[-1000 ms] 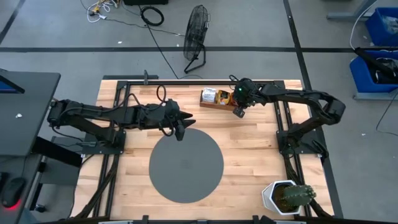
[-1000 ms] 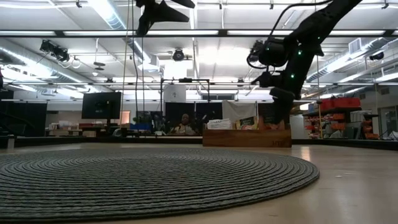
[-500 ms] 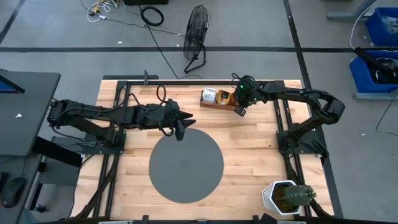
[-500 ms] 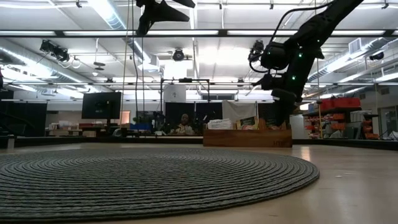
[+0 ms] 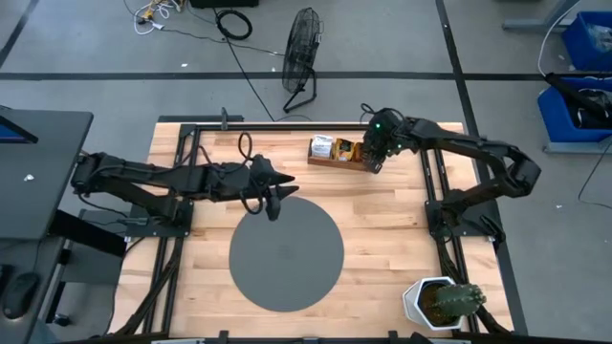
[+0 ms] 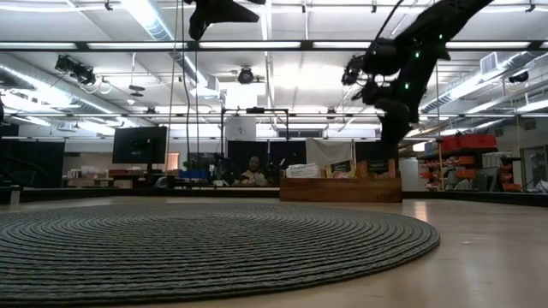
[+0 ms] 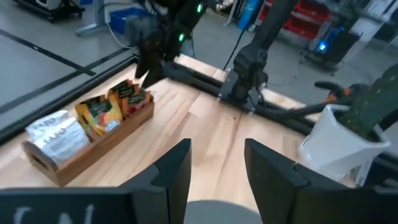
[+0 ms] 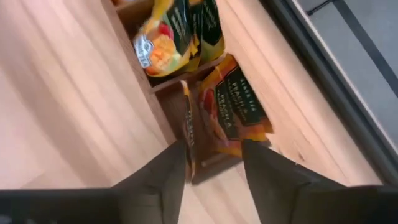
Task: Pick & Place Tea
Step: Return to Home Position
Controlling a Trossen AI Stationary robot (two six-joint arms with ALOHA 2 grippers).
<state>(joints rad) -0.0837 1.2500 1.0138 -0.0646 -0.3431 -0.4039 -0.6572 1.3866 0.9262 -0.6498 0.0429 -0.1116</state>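
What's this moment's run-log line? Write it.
left end effector: open, over round grey mat | right end effector: open, above right end of wooden organizer | white tea packets: left section | orange tea packets: right section

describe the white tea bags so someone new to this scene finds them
Start at the big grey disc on the table, then look to the wooden organizer near the table's back edge. The white tea bags sit in its left section; the packets in its other sections are orange.

Open room over the grey mat (image 5: 286, 258); the wooden organizer (image 5: 330, 162) and potted cactus (image 5: 442, 302) stand off it.
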